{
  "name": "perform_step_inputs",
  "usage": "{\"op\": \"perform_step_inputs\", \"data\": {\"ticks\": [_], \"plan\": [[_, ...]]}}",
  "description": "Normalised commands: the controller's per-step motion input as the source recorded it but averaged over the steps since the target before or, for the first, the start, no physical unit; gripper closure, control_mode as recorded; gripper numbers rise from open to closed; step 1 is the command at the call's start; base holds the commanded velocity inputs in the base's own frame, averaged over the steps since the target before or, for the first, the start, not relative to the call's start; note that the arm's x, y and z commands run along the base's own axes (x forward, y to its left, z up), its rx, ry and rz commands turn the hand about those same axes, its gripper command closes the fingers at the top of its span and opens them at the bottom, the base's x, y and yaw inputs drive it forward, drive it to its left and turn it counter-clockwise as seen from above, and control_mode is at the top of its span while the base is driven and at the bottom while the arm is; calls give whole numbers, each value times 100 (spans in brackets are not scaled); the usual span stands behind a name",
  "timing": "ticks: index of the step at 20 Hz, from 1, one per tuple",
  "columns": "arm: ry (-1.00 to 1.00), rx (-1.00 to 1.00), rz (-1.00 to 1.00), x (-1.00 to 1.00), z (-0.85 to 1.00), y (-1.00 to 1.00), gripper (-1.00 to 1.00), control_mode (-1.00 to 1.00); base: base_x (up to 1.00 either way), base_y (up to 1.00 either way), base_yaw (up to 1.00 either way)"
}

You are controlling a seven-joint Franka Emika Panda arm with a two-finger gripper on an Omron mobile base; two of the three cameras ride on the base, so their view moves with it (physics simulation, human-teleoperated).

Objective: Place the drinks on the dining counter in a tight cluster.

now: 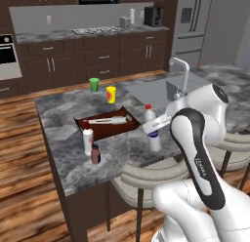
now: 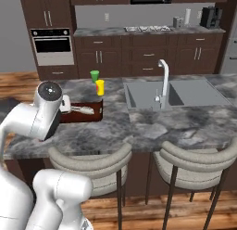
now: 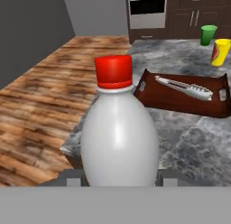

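Observation:
My gripper is shut on a wide white bottle with a red cap, near the front edge of the dining counter. In the hand view this bottle stands between the two fingertips, its base hidden, so I cannot tell whether it rests on the stone. It leans slightly. Further left on the counter a slimmer pale bottle with a red cap stands upright, and a short pinkish-red bottle is right beside it, towards the front. In the right base view my own arm hides the held bottle.
A dark brown tray holding a white utensil lies mid-counter, between the two bottle spots. Behind it stand a green cup and a yellow cup. Sink and tap lie to the right. Two stools line the front edge.

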Motion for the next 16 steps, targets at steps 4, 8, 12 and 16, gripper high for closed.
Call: {"op": "perform_step_inputs", "data": {"ticks": [4, 8, 12, 16], "plan": [[0, 14, 6, 69, -15, 14, 100, -100, 0, 0, 0], [0, 6, 0, 56, 0, 0, 100, -100, 0, 0, 0], [7, 0, 0, 57, 0, 3, 100, -100, 0, 0, 0], [11, 0, 0, 51, 0, 10, 100, -100, 0, 0, 0]]}}
